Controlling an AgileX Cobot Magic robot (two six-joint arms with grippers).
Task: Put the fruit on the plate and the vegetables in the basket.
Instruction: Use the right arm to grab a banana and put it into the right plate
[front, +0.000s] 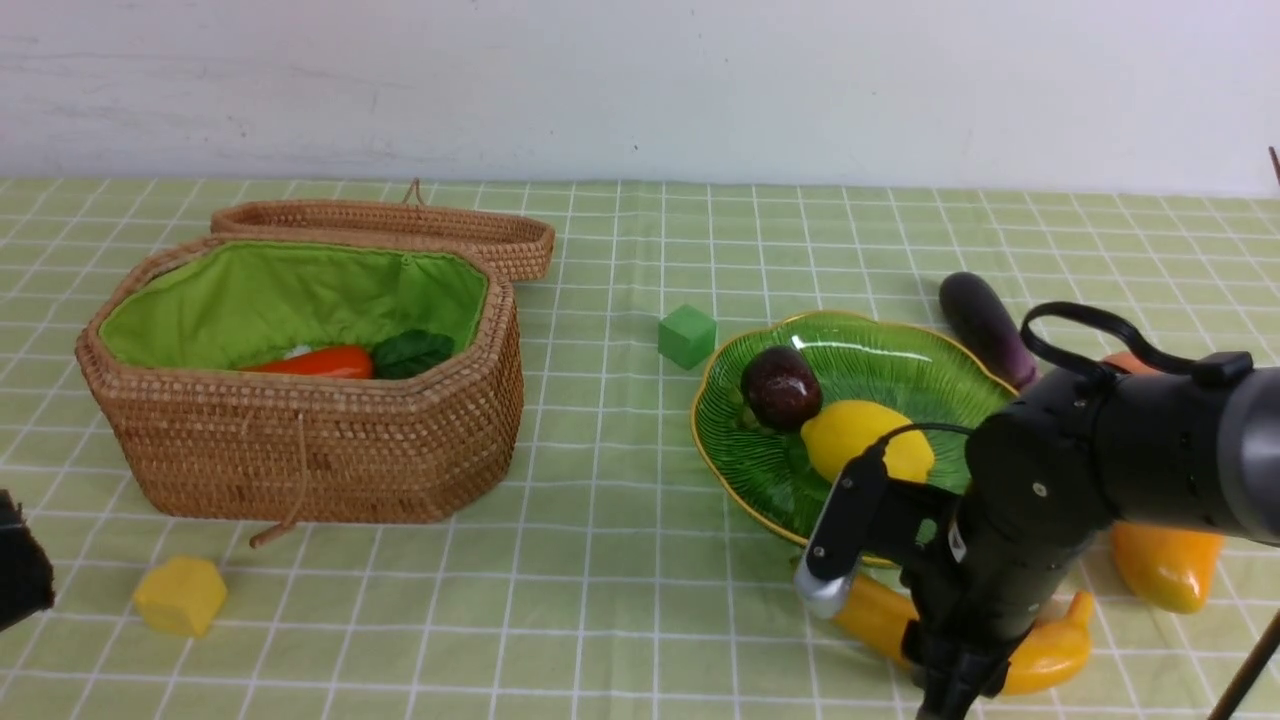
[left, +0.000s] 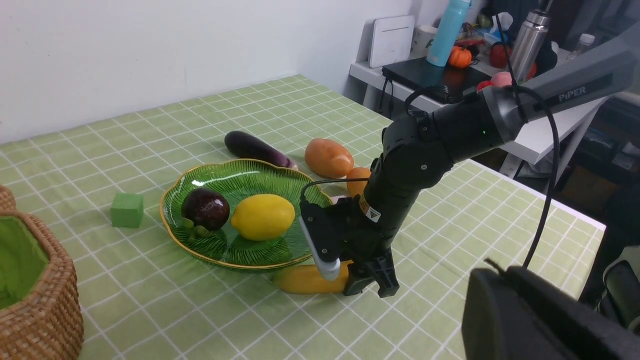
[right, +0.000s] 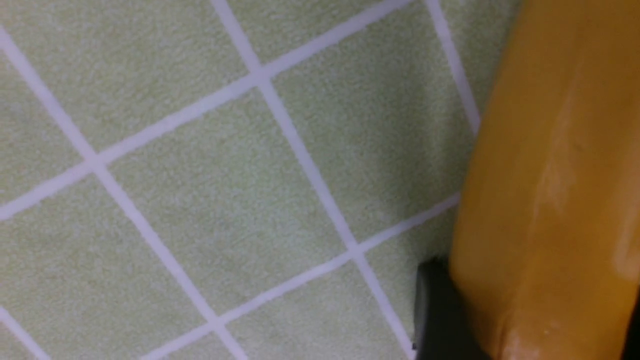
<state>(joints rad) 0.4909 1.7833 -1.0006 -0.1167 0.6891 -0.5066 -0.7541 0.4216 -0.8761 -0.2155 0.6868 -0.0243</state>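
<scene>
Nearest on the right, the right gripper (left: 367, 282) is down over the banana (left: 305, 280), which lies on the cloth just in front of the plate (front: 880, 350). The jaws sit either side of it, partly closed, with one pad touching. Can't tell if it's properly clamped yet. The left gripper (front: 20, 565) is parked near left, closed on nothing.

Just right of the banana, the mango (front: 1165, 565) is waiting on the cloth too. The plate already has the lemon (front: 865, 440) and mangosteen (front: 780, 388), so I'd call the fruit half done. Over on the left, the basket (front: 300, 450) has the carrot (front: 320, 362) in it. Further back, the eggplant (front: 985, 325) and potato (left: 328, 157) lie behind the plate, not sorted. No gourd visible anywhere.
</scene>
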